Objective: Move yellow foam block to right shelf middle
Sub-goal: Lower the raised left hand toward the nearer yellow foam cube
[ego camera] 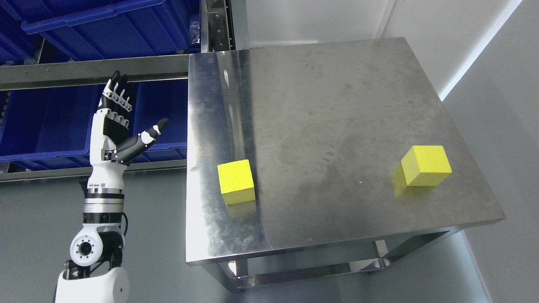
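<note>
Seen from above: a brushed stainless-steel desk (337, 105) with a scuffed, reflective top and a lower steel frame showing beneath its near edge. Resting on the desk, two yellow foam cubes, well apart. Left yellow foam block (236, 182) near the desk's left edge, toward the front. Right yellow foam block (425, 165) near the right edge, turned slightly, casting a faint yellow reflection on the metal. Neither block touched by anything.

Raised to the left of the desk, clear of its edge: the white-and-black left hand (120, 126), fingers spread and pointing upward, thumb angled out toward the desk, holding nothing. Behind the hand, a grey metal shelf rack (92, 71) carrying large blue plastic bins (97, 25). Right hand out of sight.
</note>
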